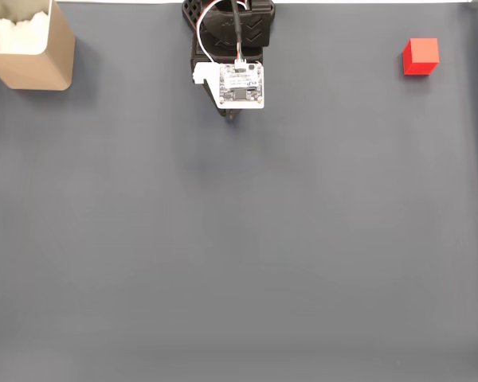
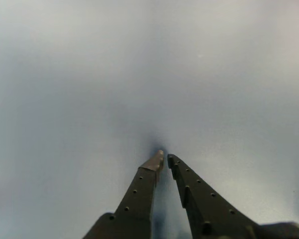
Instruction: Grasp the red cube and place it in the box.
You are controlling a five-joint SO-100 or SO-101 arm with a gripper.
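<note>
Red cube (image 1: 421, 56) near the tabletop's (image 1: 239, 239) top right edge; box (image 1: 32, 48) at top left corner; gripper (image 2: 164, 157) nearly closed, empty, at top centre.

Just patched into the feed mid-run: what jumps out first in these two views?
In the fixed view, the red cube stands out brightest, alone on the dark grey mat near the top right. The tan box sits at the opposite top-left corner, and the arm with its white circuit board hangs at top centre between them. In the wrist view the end effector has its fingers nearly together, holding nothing, close over the bare mat.
</note>
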